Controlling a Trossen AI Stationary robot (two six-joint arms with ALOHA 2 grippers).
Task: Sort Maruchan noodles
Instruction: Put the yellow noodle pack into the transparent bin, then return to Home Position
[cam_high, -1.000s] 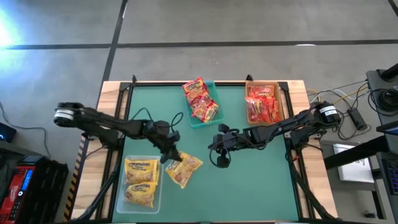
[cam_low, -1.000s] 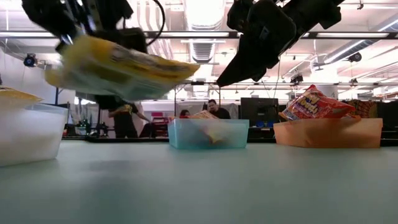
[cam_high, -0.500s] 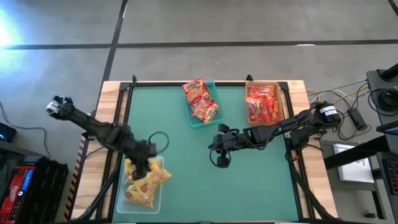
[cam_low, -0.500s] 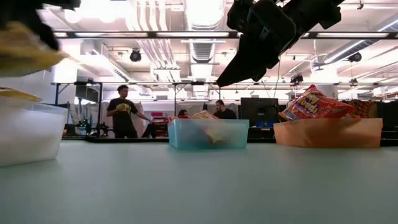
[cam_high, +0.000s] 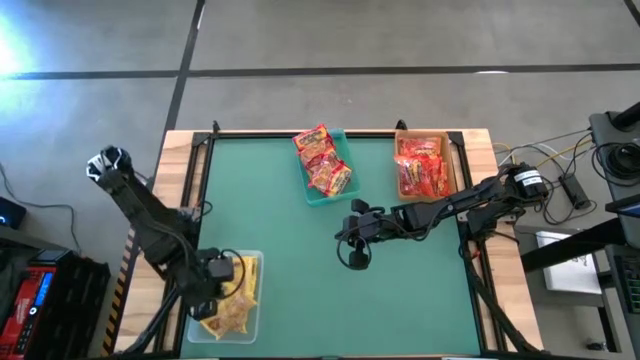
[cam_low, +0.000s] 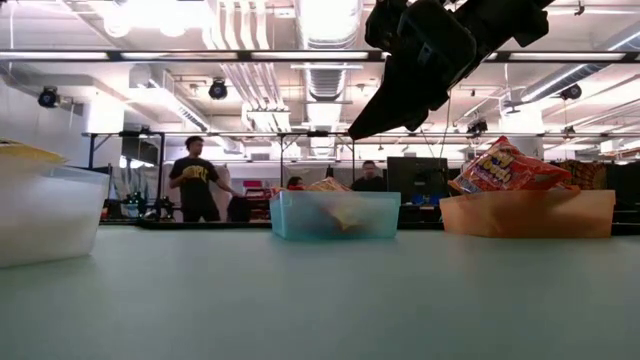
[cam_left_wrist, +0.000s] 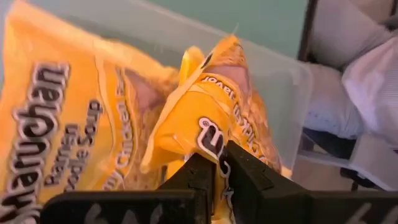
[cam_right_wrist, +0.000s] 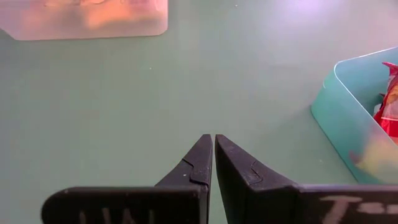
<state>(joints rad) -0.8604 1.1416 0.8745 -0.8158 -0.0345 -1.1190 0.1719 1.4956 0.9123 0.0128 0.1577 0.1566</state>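
Yellow noodle packet (cam_left_wrist: 211, 118): we see it pinched between the left gripper's fingers, above the clear bin, over the other yellow packets.
Other yellow packets (cam_left_wrist: 68, 137): we see one lying flat under the pinched one, with "Maruchan Ramen Noodle Soup" printed on it.
Clear bin (cam_high: 252, 260): it sits at the near left corner of the table and holds only yellow packets.
Left gripper (cam_high: 222, 283): we see it above the clear bin, fingers squeezed tight on the edge of the yellow noodle packet.
Red packets in the teal bin (cam_high: 322, 160): we see a few piled up, and one sticks out past the far rim.
Teal bin (cam_high: 343, 150): it sits at the far edge of the table, near the middle.
Red packets in the tan bin (cam_high: 420, 166): they fill that bin.
Tan bin (cam_high: 400, 176): it sits at the far right, well apart from the teal bin.
Right gripper (cam_high: 356, 255): we see it hanging above the middle of the table with its fingers pressed together and nothing between them.
Table (cam_high: 400, 290): we see a green top with a wooden rim.
Person (cam_low: 194, 187): we see someone in a dark shirt standing far back in the room.
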